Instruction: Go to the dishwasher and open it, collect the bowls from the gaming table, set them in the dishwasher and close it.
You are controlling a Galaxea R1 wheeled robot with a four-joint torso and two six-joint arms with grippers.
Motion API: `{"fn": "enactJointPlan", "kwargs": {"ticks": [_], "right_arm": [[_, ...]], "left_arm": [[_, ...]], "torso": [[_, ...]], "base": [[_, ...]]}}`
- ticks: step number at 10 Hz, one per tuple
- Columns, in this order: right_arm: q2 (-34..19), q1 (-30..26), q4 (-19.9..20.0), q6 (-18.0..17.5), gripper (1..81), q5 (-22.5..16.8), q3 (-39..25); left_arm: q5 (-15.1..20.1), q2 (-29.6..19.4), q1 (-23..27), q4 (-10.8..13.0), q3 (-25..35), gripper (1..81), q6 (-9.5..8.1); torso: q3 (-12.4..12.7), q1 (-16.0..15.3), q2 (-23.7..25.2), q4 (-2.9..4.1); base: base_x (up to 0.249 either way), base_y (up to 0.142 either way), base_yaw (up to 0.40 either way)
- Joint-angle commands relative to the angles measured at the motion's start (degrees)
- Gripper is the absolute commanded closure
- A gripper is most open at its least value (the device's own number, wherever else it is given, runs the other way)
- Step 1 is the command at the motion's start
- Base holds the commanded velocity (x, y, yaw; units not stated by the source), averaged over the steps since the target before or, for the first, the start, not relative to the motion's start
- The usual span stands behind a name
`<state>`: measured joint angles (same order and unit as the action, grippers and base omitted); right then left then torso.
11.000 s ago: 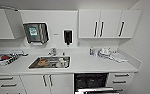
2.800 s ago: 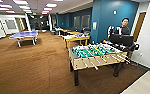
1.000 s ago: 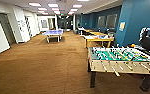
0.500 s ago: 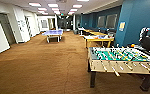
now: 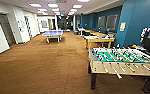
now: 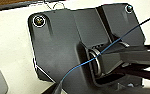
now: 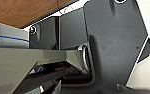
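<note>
Long games hall, brown carpet (image 5: 46,65).
Blue wall (image 5: 137,22) at right, ceiling light panels (image 5: 53,5) overhead, foosball table (image 5: 121,61) near, ping-pong table (image 5: 52,33) far back.

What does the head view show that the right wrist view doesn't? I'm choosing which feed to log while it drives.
Head view alone: the foosball table, a blue ping-pong table, a yellowish-edged table by the blue wall, and ceiling lights. Right wrist view alone: the robot's dark plate and a blue cable. Both share the brown carpet.
</note>
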<state>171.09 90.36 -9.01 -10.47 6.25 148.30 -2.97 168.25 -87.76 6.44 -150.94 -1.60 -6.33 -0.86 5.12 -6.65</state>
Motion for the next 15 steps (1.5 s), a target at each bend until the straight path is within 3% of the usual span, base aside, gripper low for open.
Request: {"fn": "enactJointPlan", "kwargs": {"ticks": [1,15], "right_arm": [[0.2,-3.0,-1.5,0.3,1.0,-1.8,-0.1],[0.4,-2.4,-2.8,0.3,1.0,-1.7,-0.1]], "left_arm": [[2.4,-0.4,3.2,-0.1,-0.1,1.0,-0.16],[2.3,0.0,2.8,-0.7,-0.1,1.0,-0.25]], "torso": [[0.0,0.0,0.0,0.0],[0.0,0.0,0.0,0.0]], "base": [[0.167,0.0,0.0],[0.165,0.0,0.0]]}}
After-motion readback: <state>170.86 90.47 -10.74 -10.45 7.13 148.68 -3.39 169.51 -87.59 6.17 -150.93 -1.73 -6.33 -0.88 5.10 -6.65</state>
